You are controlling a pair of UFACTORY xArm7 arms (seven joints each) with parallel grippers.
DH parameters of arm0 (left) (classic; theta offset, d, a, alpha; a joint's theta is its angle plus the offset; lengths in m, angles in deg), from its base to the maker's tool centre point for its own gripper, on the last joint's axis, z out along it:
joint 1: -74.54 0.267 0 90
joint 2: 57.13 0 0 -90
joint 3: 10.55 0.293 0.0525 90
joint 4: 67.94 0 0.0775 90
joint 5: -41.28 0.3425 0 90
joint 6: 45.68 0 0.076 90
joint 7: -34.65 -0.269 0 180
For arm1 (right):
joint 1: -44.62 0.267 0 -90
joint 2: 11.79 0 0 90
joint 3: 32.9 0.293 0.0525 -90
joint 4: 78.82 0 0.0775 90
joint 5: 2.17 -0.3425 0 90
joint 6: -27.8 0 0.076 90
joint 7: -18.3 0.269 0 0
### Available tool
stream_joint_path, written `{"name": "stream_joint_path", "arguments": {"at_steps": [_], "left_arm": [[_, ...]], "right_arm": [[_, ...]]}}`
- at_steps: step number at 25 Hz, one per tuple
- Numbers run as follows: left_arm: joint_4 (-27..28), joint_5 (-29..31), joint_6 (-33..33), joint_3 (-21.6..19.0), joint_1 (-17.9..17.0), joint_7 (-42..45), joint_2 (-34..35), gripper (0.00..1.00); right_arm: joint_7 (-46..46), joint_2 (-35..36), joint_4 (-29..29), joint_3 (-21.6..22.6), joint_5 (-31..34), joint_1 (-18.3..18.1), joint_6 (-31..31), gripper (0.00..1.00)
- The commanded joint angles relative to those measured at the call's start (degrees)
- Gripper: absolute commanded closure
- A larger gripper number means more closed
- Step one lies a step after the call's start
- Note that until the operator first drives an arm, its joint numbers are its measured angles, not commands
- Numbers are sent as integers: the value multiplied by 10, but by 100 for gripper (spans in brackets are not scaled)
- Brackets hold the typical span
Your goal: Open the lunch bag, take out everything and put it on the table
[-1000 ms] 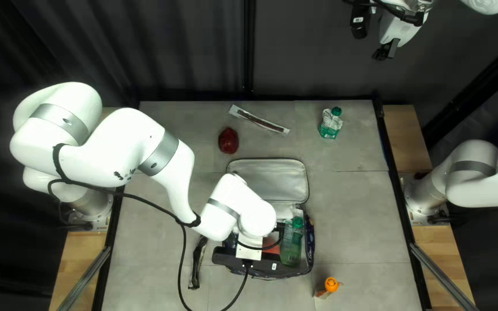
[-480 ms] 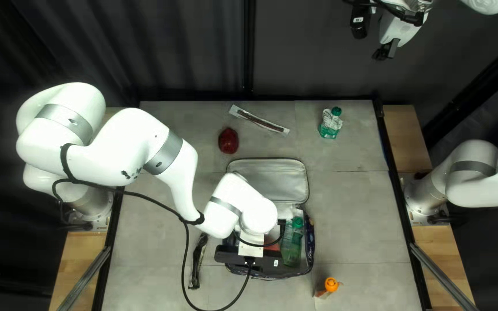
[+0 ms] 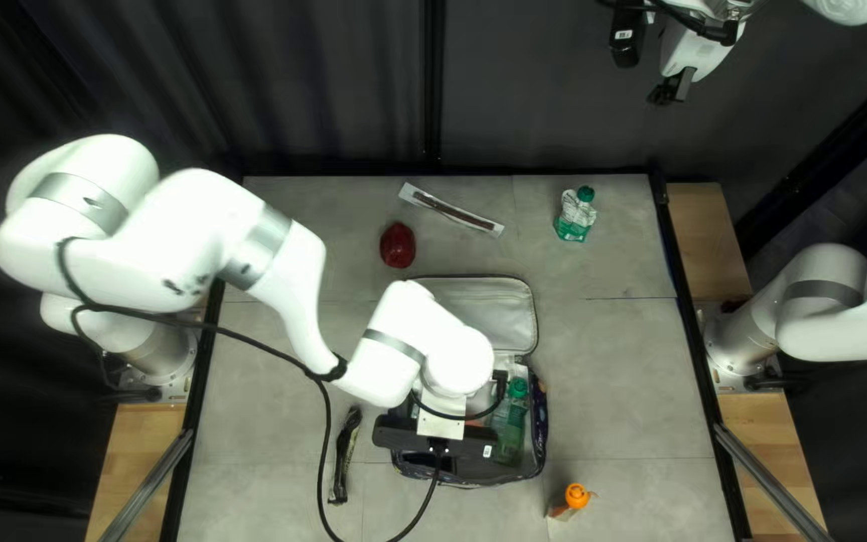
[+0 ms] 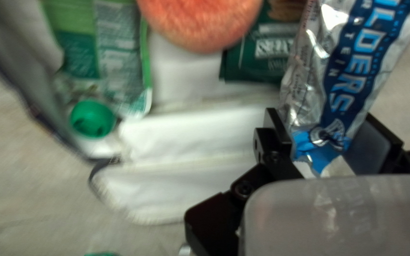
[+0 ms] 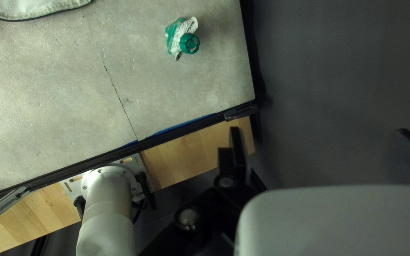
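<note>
Table (image 3: 614, 361) – grey slab, dark curtain behind its far edge.

Left arm (image 3: 177, 256) reaches from its base across the near half of the table, with its wrist over the lunch bag. Right arm (image 3: 840, 309) is folded at the right edge, its forearm raised across the top of the top left view.

Lunch bag (image 3: 535, 436) stands near the table's near edge, a little right of centre. It is unzipped, with the silver-lined lid (image 3: 479, 309) laid flat toward the far side. A black wrapped bar lies on the table just left of it.

Inside the bag, a green pouch (image 3: 512, 421) lies along the right wall, cap toward the lid. The left wrist view shows a round orange-pink fruit (image 4: 198, 21) and a dark green packet (image 4: 258, 53) beside it.

Left gripper (image 4: 329, 124) – clenched on the end of a silver-and-blue foil bar (image 4: 333, 71), one finger on each side of the wrapper. The bar stands ahead of the fingers, at the bag's edge.

Right gripper (image 3: 668, 89) is released and holds nothing. It hangs high beyond the table's far right corner.

On the table, apart from one another:
- a long clear-wrapped stick (image 3: 452, 209) near the far edge
- a green-capped pouch (image 3: 575, 214) at far right
- a small red item (image 3: 397, 245) just beyond the lid's left corner
- an orange-capped pouch (image 3: 573, 500) by the near edge, beside the bag
</note>
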Motion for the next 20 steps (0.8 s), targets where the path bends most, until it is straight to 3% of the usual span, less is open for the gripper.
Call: {"name": "stream_joint_path", "arguments": {"at_steps": [1,4,8,20], "left_arm": [[-120,-51,-10,31,40,-69,132,100],[-216,-69,-35,72,66,-116,214,100],[-281,-84,-51,143,105,-217,273,100],[-291,-89,-53,153,111,-222,278,100]], "right_arm": [[0,0,0,0,0,0,0,0],[0,0,0,0,0,0,0,0],[0,0,0,0,0,0,0,0],[0,0,0,0,0,0,0,0]]}}
